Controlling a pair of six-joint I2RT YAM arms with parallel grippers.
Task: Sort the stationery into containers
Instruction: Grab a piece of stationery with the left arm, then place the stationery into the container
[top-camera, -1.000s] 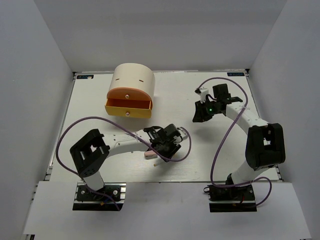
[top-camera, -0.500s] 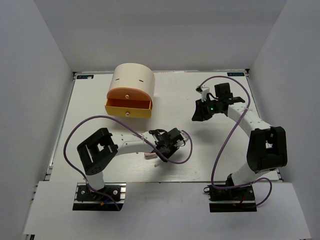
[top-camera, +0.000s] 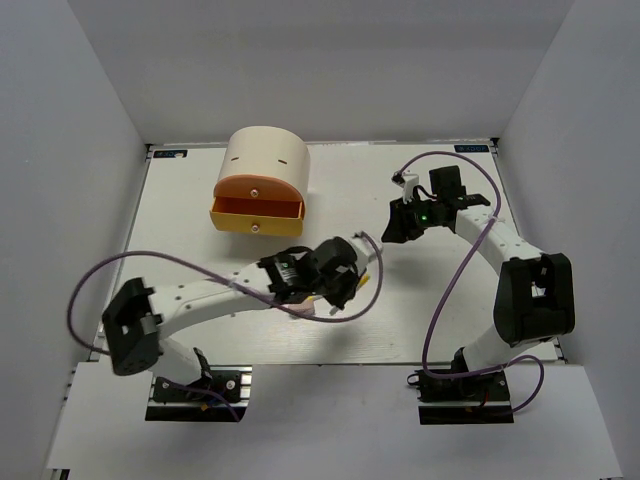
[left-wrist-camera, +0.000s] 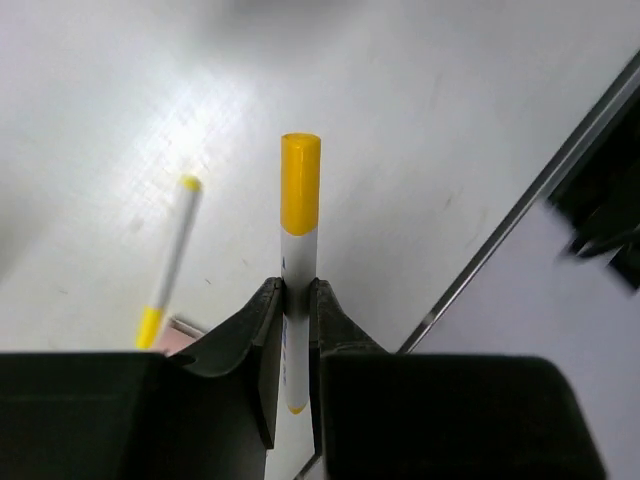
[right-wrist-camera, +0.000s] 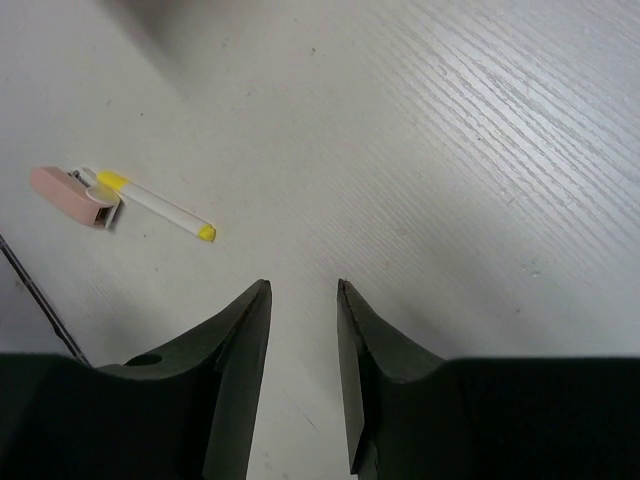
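Note:
My left gripper is shut on a thin white pen with a yellow cap, held above the table with the cap pointing away from the fingers. On the table below lie a second yellow-tipped white pen and a pinkish mini stapler, also seen in the right wrist view as the pen touching the stapler. The left gripper hovers mid-table. My right gripper is open and empty over bare table, its fingertips apart. The cream chest stands far left with its yellow drawer pulled open and its orange drawer shut.
White walls enclose the table on three sides. A dark table edge strip runs along the right of the left wrist view. Purple cables loop beside both arms.
The left gripper closed on the yellow-capped pen and lifted it off the table, moving up and slightly right as the arm stretched out. The right gripper's jaws widened a little.

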